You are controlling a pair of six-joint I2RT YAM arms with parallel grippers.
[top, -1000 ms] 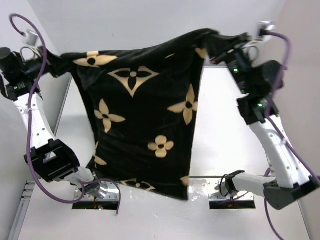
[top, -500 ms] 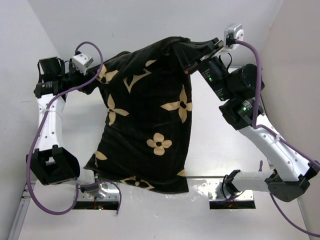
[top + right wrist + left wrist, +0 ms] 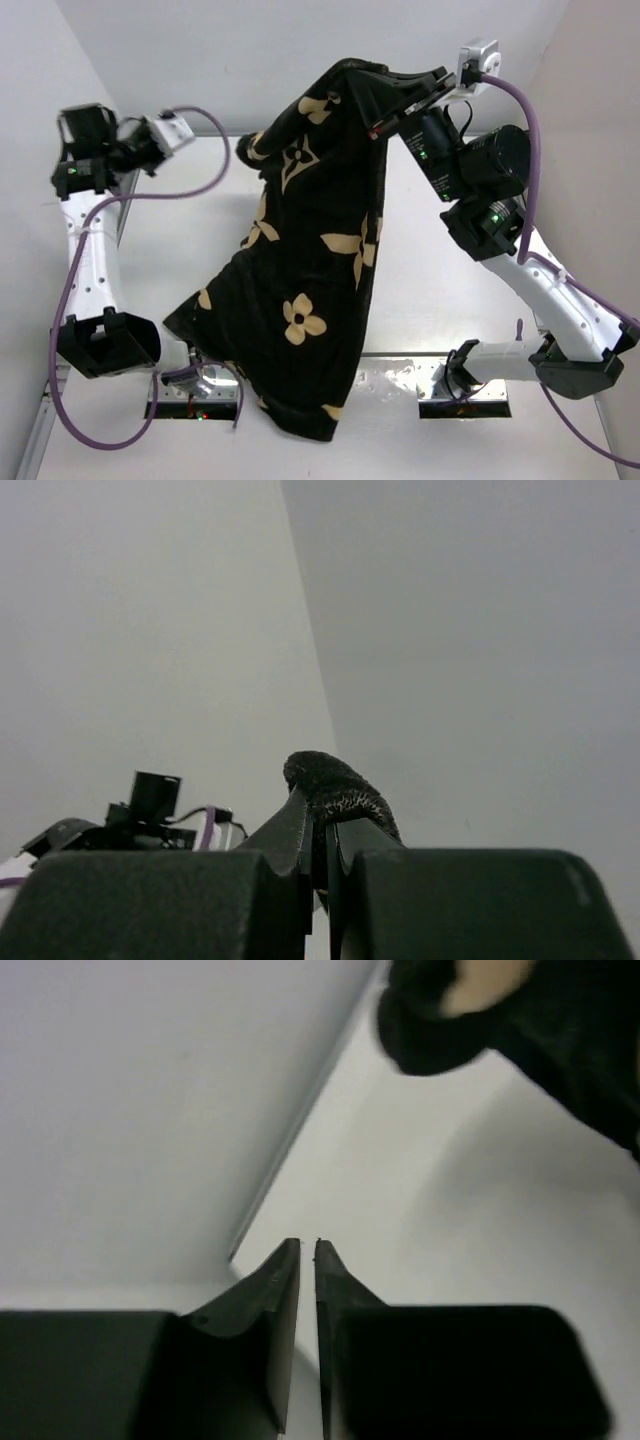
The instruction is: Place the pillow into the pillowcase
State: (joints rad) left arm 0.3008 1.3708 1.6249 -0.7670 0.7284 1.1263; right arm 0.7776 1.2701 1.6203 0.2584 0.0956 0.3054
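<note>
The black pillowcase [image 3: 310, 260] with tan flowers hangs by one top corner from my right gripper [image 3: 375, 108], raised high at the back. It drapes down to the near table edge, bulky and folded. The right wrist view shows the right gripper [image 3: 320, 805] shut on a tuft of the black pillowcase fabric [image 3: 335, 785]. My left gripper [image 3: 165, 140] is at the back left, apart from the cloth. In the left wrist view the left gripper [image 3: 307, 1245] has its jaws almost together with nothing between them, and a corner of the pillowcase [image 3: 560, 1030] hangs at the upper right. No white pillow shows.
The white table [image 3: 450, 250] is bounded by white walls at the back and left [image 3: 120, 1110]. The arm bases and their mounting plates [image 3: 465, 395] sit at the near edge. Purple cables [image 3: 70, 300] loop beside the left arm.
The left corner of the pillowcase has come out of my left gripper. The cloth has swung right and now hangs only from the right gripper. The left arm has come down a little.
</note>
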